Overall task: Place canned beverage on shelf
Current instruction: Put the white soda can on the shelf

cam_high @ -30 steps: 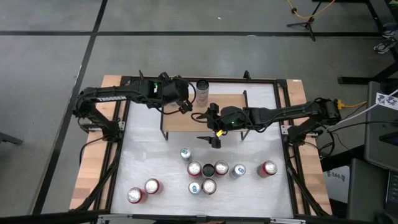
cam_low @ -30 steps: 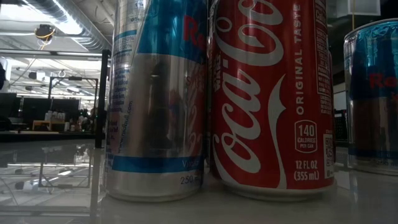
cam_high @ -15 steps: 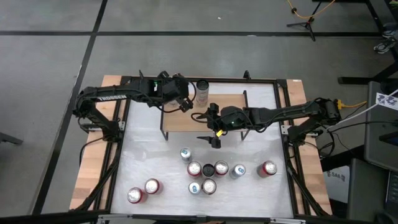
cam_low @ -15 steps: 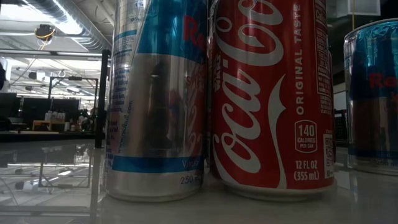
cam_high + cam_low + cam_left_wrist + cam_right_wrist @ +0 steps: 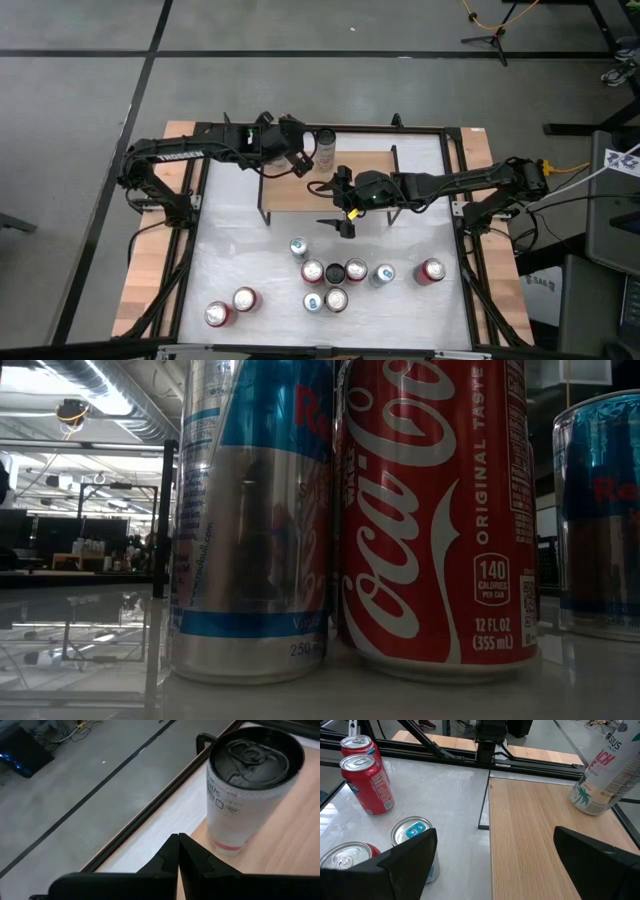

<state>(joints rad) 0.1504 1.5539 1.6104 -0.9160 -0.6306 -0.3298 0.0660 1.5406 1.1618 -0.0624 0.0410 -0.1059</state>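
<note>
White can (image 5: 325,148) stands at shelf (image 5: 370,195) far edge, left gripper (image 5: 299,166) clenched empty beside it, right gripper (image 5: 338,205) spread wide, empty, likely staging for the near cans (image 5: 334,272).

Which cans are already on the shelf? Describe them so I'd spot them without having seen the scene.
Find the wood-topped shelf at the far middle of the table. One tall white can stands upright at its far edge, just beside the shut left claw. A second can stands on the wood, mostly hidden under the left arm; all the others, red, blue-and-silver or black-topped, stand on the white tabletop nearer the camera.
</note>
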